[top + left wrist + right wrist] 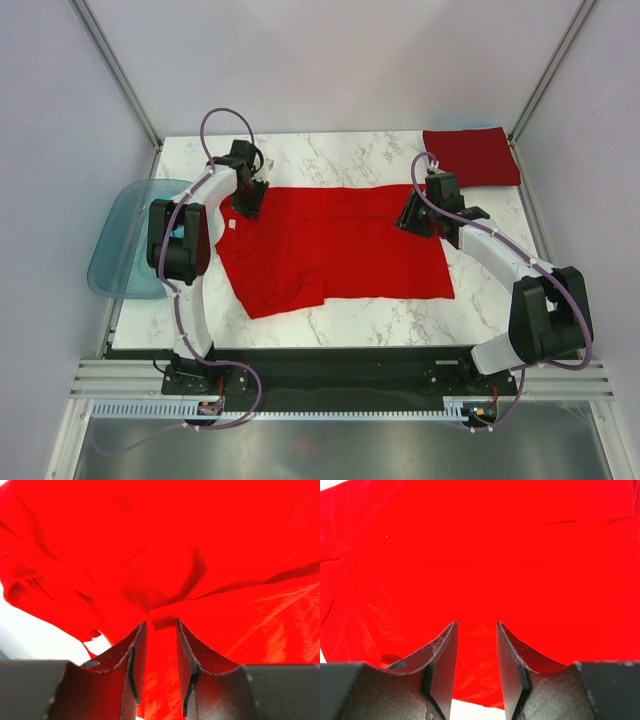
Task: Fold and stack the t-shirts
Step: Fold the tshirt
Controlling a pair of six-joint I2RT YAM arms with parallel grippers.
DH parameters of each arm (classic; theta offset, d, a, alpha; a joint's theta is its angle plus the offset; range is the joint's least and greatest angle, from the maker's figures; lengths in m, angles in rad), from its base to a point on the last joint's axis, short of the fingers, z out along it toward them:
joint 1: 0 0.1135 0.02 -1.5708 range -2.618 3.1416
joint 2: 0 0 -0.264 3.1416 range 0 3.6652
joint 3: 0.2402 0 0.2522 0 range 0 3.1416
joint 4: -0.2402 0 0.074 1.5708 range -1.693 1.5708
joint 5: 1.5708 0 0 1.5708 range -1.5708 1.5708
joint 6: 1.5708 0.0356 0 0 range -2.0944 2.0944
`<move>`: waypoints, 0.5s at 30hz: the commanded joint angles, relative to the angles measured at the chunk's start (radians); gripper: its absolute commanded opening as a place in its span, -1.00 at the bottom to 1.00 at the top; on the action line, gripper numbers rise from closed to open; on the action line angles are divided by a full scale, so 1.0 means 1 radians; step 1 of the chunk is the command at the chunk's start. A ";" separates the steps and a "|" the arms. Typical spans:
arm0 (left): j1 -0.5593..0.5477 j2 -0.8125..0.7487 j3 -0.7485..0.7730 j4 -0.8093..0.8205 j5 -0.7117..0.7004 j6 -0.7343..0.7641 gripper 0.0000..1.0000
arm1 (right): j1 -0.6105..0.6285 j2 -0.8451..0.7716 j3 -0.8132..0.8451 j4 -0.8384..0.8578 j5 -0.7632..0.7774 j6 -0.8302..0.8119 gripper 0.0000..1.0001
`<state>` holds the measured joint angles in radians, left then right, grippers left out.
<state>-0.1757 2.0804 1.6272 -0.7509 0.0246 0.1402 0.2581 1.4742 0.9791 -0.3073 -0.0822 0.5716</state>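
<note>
Both the left claw [161, 626] and right claw [476, 626] gape over a soft, creased red t-shirt [340, 250] spread flat.

Marble table [340, 322] with spread red t-shirt [335, 250], folded crimson t-shirt [470, 155]

One bright red t-shirt [340, 245], one crimson t-shirt [472, 155] (two total); one tub [115, 245].

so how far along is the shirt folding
Done: one dark red t-shirt sits folded as a flat square at the far right corner of the table. In hand: the bright red t-shirt lies mostly spread out mid-table, with the left gripper and right gripper over its far edge, jaws apart. Left: fold it and stack it on the dark red one. There is no stack yet.
</note>
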 commanded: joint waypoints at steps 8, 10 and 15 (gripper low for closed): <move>0.007 0.024 0.037 0.019 0.020 0.038 -0.32 | 0.000 -0.005 0.035 0.023 0.001 -0.003 -0.11; 0.005 0.020 0.037 0.019 0.031 0.032 -0.42 | -0.002 -0.003 0.032 0.023 0.001 -0.003 -0.12; 0.005 0.007 0.031 0.018 0.044 0.030 -0.84 | -0.002 -0.005 0.032 0.025 -0.002 0.001 -0.11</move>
<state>-0.1749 2.1029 1.6283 -0.7513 0.0380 0.1402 0.2581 1.4742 0.9844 -0.3065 -0.0818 0.5720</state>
